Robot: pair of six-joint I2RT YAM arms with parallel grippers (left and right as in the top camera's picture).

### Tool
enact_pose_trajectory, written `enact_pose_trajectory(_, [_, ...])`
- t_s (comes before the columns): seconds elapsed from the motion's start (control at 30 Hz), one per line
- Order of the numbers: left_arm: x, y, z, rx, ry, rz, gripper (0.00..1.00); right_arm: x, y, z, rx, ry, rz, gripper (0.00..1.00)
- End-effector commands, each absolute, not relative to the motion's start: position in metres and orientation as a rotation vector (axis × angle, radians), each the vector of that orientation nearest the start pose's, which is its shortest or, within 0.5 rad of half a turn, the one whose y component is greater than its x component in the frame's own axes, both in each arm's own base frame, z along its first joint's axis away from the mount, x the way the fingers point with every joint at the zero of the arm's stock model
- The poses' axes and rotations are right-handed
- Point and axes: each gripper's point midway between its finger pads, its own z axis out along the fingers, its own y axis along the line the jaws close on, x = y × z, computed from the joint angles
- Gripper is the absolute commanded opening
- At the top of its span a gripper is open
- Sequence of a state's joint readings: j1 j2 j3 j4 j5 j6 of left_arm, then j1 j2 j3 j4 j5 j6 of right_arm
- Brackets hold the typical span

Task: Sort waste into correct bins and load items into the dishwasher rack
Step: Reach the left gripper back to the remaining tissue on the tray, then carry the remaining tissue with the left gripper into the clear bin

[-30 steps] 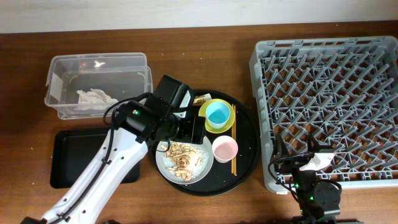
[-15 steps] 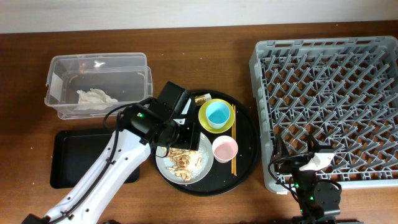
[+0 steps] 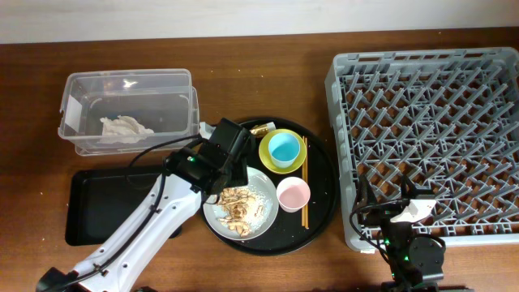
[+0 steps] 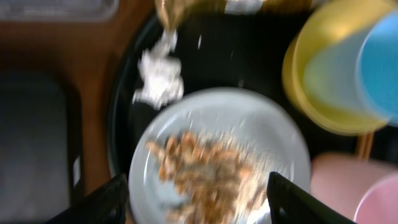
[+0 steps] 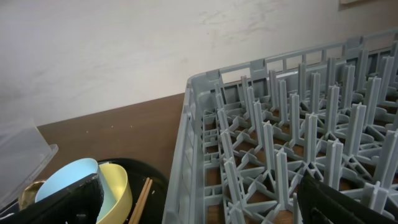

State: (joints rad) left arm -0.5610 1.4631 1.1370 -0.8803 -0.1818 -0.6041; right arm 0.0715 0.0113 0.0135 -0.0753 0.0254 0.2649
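My left gripper [image 3: 228, 167] [image 4: 199, 205] hangs open and empty over the pale grey plate [image 3: 258, 193] [image 4: 249, 115], which holds tan food scraps [image 3: 237, 208] [image 4: 202, 174]. A crumpled white tissue [image 4: 159, 78] lies on the round tray left of the plate, with the gold wrapper [image 3: 261, 129] [image 4: 171, 9] beyond it. The yellow bowl [image 3: 268, 154] [image 4: 323, 93] holds the light blue cup [image 3: 284, 148] [image 4: 382, 62]. The pink cup [image 3: 293, 193] [image 4: 354, 186] and chopsticks [image 3: 305, 191] lie beside it. My right gripper [image 3: 405, 217] [image 5: 205, 205] is open and empty at the grey rack's [image 3: 430, 130] [image 5: 280, 137] front left corner.
The clear tub [image 3: 81, 85] at the back left holds one tissue [image 3: 123, 126]. The shallow black tray [image 3: 93, 207] lies in front of it. The plate, bowl and cups sit on a large round black tray [image 3: 324, 191]. Brown table shows between the round tray and the rack.
My left arm has moved down and a little to the left, bringing the gripper to above the plate's left side. The right arm has not moved.
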Motion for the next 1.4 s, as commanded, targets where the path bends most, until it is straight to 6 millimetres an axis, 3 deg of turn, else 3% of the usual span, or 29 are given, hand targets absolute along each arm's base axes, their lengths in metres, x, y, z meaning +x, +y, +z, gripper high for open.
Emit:
enact_pose_trajectory(0.0, [0.308,-0.131,0.120,-0.275,2.655,0.054,0.70,0.246,0.010,0.156,0.192,1.641,0.224,0.98])
enact_pose_trajectory(0.23, [0.342,-0.135,0.065,-0.355,2.654,0.130,0.70,0.246,0.010,0.156,0.192,1.641,0.224,0.98])
enact_pose_trajectory(0.4, [0.357,-0.114,0.053,-0.443,2.641,0.161,0.69,0.246,0.010,0.156,0.191,1.641,0.224,0.98])
enact_pose_trajectory(0.63, [0.355,-0.114,0.030,-0.438,2.682,0.197,0.69,0.246,0.010,0.156,0.191,1.641,0.224,0.98])
enact_pose_trajectory(0.7, [0.356,-0.114,0.025,-0.437,2.686,0.203,0.66,0.246,0.010,0.156,0.191,1.641,0.224,0.98])
enact_pose_trajectory(0.73, [0.357,-0.114,0.023,-0.438,2.687,0.204,0.59,0.246,0.010,0.156,0.192,1.641,0.224,0.98])
enact_pose_trajectory(0.87, [0.357,-0.114,0.022,-0.436,2.687,0.206,0.57,0.246,0.010,0.156,0.191,1.641,0.224,0.98])
enact_pose_trajectory(1.03, [0.357,-0.114,0.021,-0.437,2.684,0.207,0.41,0.246,0.010,0.156,0.191,1.641,0.224,0.98])
enact_pose_trajectory(1.13, [0.357,-0.114,0.020,-0.437,2.685,0.209,0.41,0.246,0.010,0.156,0.191,1.641,0.224,0.98])
enact_pose_trajectory(1.23, [0.357,-0.114,0.020,-0.437,2.685,0.209,0.32,0.246,0.010,0.156,0.191,1.641,0.224,0.98])
enact_pose_trajectory(1.37, [0.357,-0.114,0.013,-0.435,2.696,0.220,0.30,0.246,0.010,0.156,0.192,1.641,0.224,0.98])
